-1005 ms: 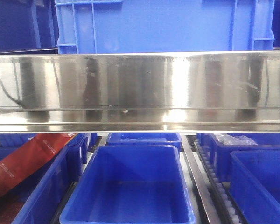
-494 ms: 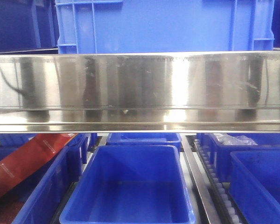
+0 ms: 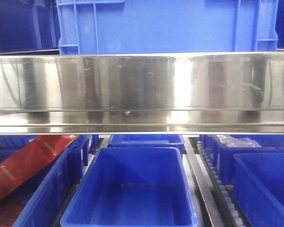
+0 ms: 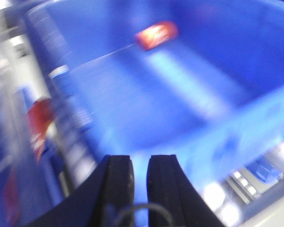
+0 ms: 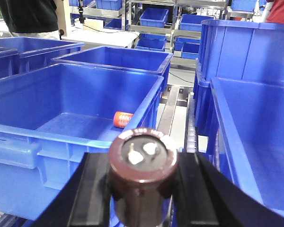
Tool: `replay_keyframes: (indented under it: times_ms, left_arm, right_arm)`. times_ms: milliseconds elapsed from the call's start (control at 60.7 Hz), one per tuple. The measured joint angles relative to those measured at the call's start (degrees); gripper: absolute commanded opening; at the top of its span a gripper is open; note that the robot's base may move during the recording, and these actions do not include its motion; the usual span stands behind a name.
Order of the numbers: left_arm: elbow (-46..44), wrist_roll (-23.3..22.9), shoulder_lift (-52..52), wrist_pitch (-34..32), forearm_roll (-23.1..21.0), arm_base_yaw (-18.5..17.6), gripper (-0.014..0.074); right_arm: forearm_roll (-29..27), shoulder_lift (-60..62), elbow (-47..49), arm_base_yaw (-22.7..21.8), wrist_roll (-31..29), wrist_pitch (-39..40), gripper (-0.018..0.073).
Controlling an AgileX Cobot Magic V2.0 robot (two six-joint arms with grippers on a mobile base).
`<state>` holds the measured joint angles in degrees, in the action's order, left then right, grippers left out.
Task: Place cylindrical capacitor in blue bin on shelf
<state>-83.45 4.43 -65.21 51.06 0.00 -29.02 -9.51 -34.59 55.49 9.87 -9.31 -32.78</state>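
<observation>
The right gripper's black fingers are clenched on the brown cylindrical capacitor, which stands upright with its terminals up, just outside the near corner of the open blue plastic bin on the steel-railed shelf. It would be best to carry it past that rim, lower it inside, and only then let go. The left gripper's fingers are nearly closed on nothing.

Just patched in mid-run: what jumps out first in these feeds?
The brown capacitor sits in the lower middle of the right wrist view, clamped in the right gripper with its terminals facing the lens. Behind it, a small red cylinder lies on the floor of a blue bin. In the front view, a shiny steel rail spans the frame above an empty bin.
</observation>
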Motion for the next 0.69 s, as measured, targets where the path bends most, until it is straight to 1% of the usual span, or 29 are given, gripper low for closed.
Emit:
replay_keyframes:
  times_ms: [214, 428, 560, 692]
  left_arm:
    - [15.20, -2.03, 16.66, -4.66, 0.00, 4.20, 0.0044]
    - [28.07, -2.83, 30.00, -5.84, 0.41, 8.35, 0.0044]
    - [32.50, -2.86, 35.62, -5.84, 0.41, 10.34, 0.0044]
    - [33.90, -2.86, 38.49, -5.84, 0.41, 11.90, 0.0044]
  right_arm:
    - [0.00, 0.00, 0.00, 0.00, 0.00, 0.60, -0.0016]
    - [0.00, 0.00, 0.00, 0.00, 0.00, 0.61, -0.0016]
    - [0.00, -2.22, 0.65, 0.00, 0.00, 0.70, -0.0016]
    - [0.00, -7.36, 5.44, 0.89, 0.00, 0.70, -0.0016]
